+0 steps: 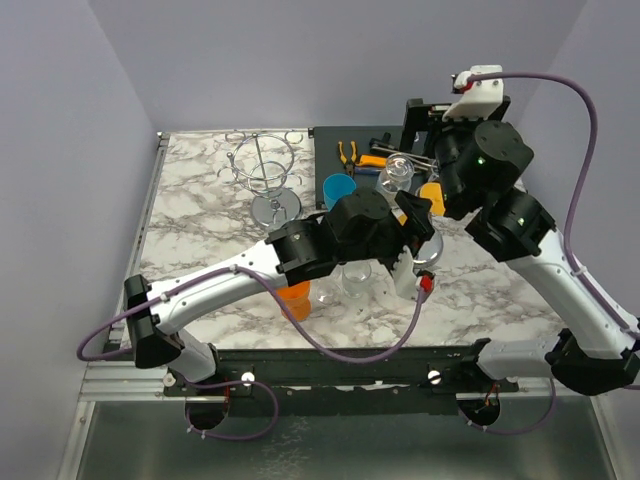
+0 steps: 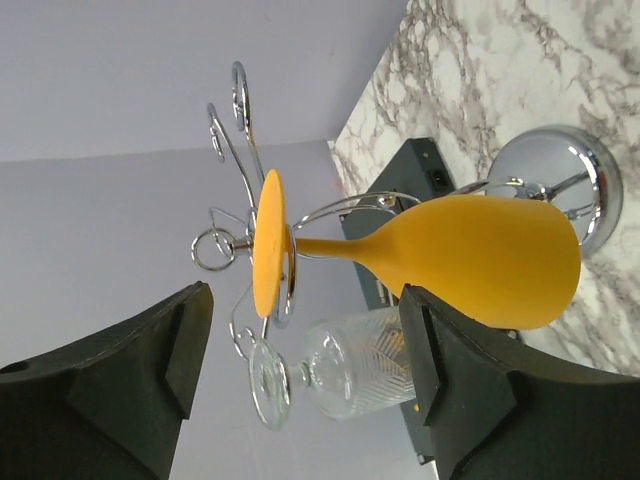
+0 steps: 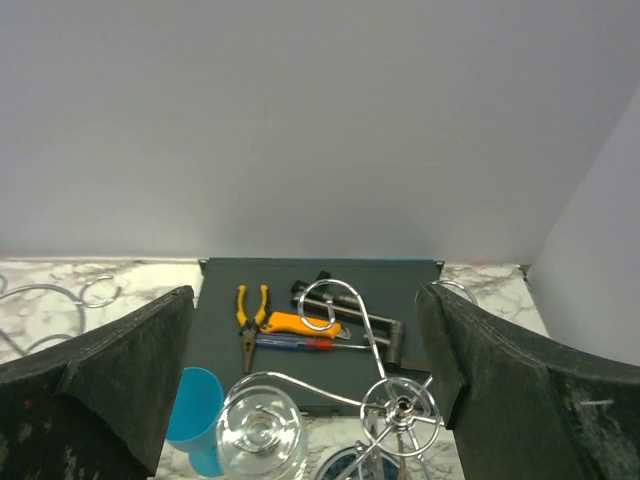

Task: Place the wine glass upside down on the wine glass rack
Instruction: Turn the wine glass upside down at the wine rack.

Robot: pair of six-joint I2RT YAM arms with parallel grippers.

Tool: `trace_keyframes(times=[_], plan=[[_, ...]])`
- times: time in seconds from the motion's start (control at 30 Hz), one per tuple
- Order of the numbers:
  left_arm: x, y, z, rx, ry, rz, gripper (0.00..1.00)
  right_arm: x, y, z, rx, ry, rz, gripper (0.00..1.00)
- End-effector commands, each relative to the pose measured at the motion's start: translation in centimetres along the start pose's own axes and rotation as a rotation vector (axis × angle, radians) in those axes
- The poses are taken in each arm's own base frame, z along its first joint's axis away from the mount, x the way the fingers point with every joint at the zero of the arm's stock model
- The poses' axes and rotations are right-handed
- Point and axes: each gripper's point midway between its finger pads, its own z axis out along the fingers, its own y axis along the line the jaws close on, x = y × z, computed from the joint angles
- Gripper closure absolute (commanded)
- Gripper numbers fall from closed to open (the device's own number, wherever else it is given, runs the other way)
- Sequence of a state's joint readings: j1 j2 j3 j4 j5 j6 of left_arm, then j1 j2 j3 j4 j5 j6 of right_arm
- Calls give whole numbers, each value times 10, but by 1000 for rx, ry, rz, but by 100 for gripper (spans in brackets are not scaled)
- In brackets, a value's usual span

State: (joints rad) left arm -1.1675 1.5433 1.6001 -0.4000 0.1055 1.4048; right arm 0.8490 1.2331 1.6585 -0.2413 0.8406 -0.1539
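Release step: your left gripper (image 2: 305, 330) stands open, clear of the orange wine glass (image 2: 470, 260) hung inverted on the rack (image 2: 575, 170); right gripper (image 3: 305, 300) gapes empty; retract straight back

My wrist view shows the wine glass (image 2: 480, 262), opaque orange, hanging upside down on the wine glass rack (image 2: 548, 160). Its round foot is held by one of the chrome wire loops at the top, and the bowl's mouth points down toward the rack's shiny round base. Across that view the foot lies at 9 o'clock and the bowl at 3 o'clock. From overhead the rack stands upright toward 3 o'clock, with the orange bowl on its 12 o'clock side.
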Motion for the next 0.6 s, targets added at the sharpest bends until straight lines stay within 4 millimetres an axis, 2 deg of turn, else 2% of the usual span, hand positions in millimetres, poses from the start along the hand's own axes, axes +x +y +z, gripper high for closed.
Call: trace_keyframes(times=[0.0, 0.17, 0.27, 0.37, 0.57], plan=[[-21, 0, -33, -29, -79, -105, 17, 17, -1, 23, -24, 80, -35, 1], [-22, -5, -60, -54, -80, -194, 13, 18, -17, 55, -59, 112, -14, 1], [-17, -2, -71, -86, -44, -302, 12, 22, -37, 67, -98, 141, 11, 3], [-10, 6, -82, -130, -8, -410, 12, 31, -43, 63, -161, 161, 11, 8], [5, 15, -102, -204, 39, -620, 11, 64, -53, 48, -247, 257, -8, 10]])
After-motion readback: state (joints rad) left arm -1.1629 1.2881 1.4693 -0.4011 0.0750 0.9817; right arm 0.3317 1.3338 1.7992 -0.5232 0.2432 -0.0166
